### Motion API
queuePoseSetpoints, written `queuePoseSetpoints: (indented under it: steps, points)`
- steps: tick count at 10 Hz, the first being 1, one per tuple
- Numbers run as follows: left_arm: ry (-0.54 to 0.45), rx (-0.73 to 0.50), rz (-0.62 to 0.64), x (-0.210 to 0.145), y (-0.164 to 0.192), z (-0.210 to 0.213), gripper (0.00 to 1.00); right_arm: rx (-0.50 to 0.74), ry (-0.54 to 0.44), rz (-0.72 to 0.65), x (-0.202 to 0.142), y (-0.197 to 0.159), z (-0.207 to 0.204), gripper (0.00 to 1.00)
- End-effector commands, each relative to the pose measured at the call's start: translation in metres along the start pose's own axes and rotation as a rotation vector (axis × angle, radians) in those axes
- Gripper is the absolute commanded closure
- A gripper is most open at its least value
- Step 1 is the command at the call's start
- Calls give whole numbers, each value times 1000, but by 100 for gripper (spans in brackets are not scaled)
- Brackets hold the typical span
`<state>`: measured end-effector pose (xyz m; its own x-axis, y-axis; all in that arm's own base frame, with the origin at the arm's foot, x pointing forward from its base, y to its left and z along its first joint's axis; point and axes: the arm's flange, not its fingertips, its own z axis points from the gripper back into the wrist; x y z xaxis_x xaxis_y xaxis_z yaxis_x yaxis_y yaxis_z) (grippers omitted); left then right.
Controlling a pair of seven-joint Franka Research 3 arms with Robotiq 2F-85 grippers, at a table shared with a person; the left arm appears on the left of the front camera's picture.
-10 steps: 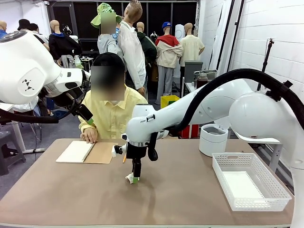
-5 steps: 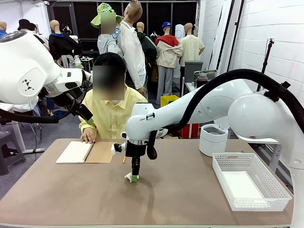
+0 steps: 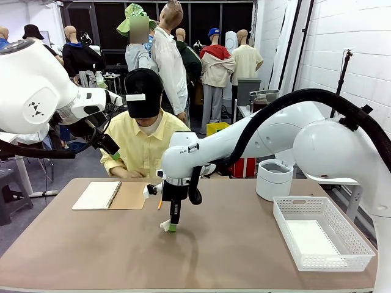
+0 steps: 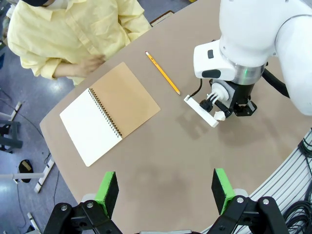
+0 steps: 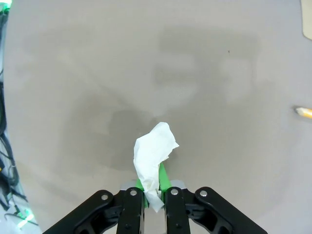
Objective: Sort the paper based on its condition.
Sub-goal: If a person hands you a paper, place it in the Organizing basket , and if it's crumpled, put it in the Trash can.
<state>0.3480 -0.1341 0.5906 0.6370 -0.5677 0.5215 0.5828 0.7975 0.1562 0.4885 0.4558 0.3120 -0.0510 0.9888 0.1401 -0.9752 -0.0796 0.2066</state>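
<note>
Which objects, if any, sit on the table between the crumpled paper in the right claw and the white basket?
None that I can see. The right claw is shut on the crumpled paper, and bare table runs to the white basket. The pencil and notebook lie on the other side.

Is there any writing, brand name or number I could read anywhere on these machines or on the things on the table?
Small dark print on the right arm's white wrist link: too small to read.
Notebook, open to a white page: no writing to see.
Pencil, white basket, crumpled paper in the right gripper: no print.
</note>
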Motion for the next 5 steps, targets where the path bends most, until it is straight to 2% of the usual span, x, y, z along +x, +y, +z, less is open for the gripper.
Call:
queuePoseSetpoints:
  steps: [1,3,5]
  points:
    - [0,0,5,0,1,1,0,13,-32,-77,-18,11,45,100]
    - [0,0,5,0,1,1,0,-37,-34,-146,-49,24,100,100]
    - [0,0,5,0,1,1,0,-103,15,-244,-81,30,143,100]
